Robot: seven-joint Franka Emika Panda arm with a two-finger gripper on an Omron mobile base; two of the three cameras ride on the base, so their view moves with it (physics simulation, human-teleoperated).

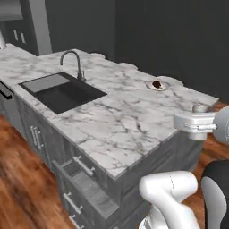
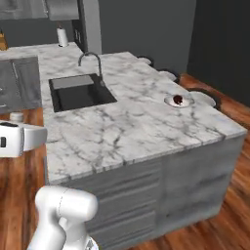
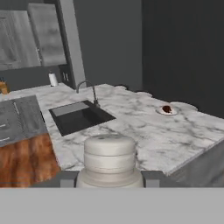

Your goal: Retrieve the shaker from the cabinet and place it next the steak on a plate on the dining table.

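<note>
Beige-grey and stubby, the shaker [image 3: 109, 161] sits at the bottom centre of the hand view, ribbed in stacked rings with a narrower cap on top. The gripper [image 3: 109, 178] is clamped on it, one dark fingertip on each side. In the left base view its cap [image 1: 199, 108] pokes up above the white hand at the right edge. Past it stretches the dining table [image 3: 162, 140], white marble with grey veins, with the dark sink [image 3: 81, 117] and curved tap [image 3: 89, 91] left of centre. Further back, toward the right, the plate [image 3: 166, 111] holds the small dark steak [image 3: 166, 109].
</note>
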